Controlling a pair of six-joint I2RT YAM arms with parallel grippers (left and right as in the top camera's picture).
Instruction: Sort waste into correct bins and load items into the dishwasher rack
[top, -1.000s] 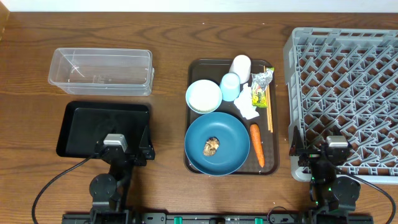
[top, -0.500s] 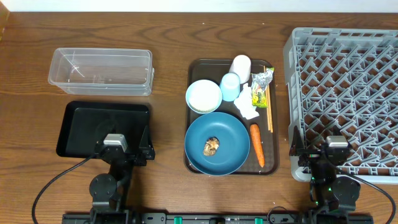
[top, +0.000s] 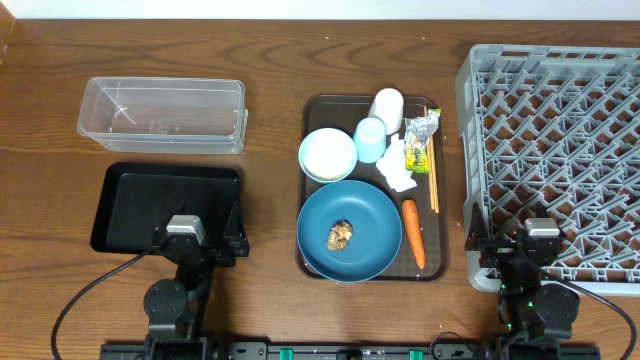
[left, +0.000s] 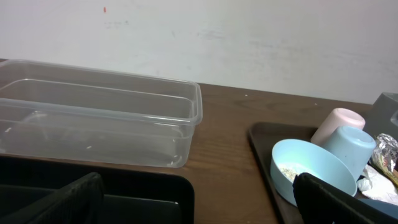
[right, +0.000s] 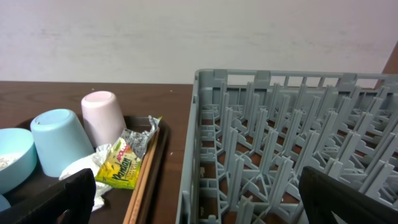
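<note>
gaping wide and empty, left claw (top: 196, 238) sits at the black tray's (top: 150, 195) near edge, right claw (top: 535, 250) at the grey rack's (top: 560, 120).

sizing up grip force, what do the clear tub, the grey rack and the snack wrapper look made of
Clear tub: likely thin rigid plastic, glossy; the table shows through its walls.
Grey rack: moulded plastic by the look, matte, with a uniform lattice of pegs.
Snack wrapper: probably metallised film, shiny; it is crinkled, with silver glints at its end.

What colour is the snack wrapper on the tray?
The snack wrapper is shiny green and yellow, clearest in the right wrist view.
</note>
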